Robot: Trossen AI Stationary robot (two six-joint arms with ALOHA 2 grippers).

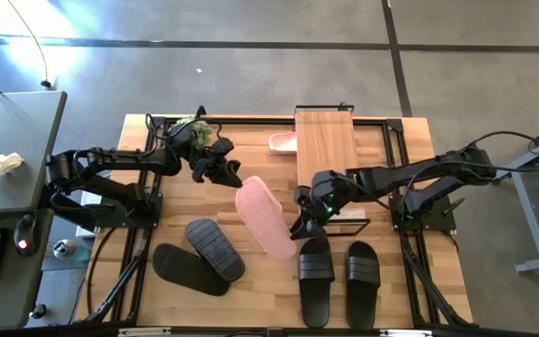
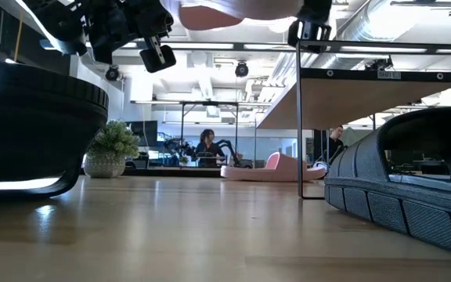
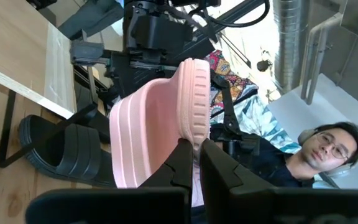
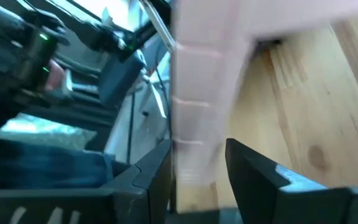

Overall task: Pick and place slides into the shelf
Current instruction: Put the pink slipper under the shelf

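high view, shelf: the small low rack with a light-wood plank top and thin black wire frame (image 1: 325, 150) stands at the far middle of the big wooden table (image 1: 400, 281); one pale pink ribbed slide (image 1: 283, 142) lies just beside its left edge, whether under the plank i cannot tell.
high view, carried slide: a second pale pink slide (image 1: 265, 216) hangs between both arms; the left gripper (image 1: 221, 172) is at its toe end, the right gripper (image 1: 305, 225) at its other end.
high view, left to do: two black ridged-sole slides, overlapping (image 1: 199, 257), lie front left, and two black strapped slides, side by side (image 1: 338, 276), lie front right, all on the table.
low view: a black slide fills each side of the foreground; the pink slide on the table (image 2: 276, 168) rests far back near the rack's leg.
left wrist view: the left gripper's fingers (image 3: 219, 167) are pinched narrow on the pink slide's rim (image 3: 194, 109).
right wrist view: the right gripper's fingers (image 4: 257, 165) stand partly open on either side of the pink slide's edge (image 4: 194, 118); whether they press it i cannot tell.
progress: by my judgement early, one slide by the rack, one in the air, four black ones waiting.
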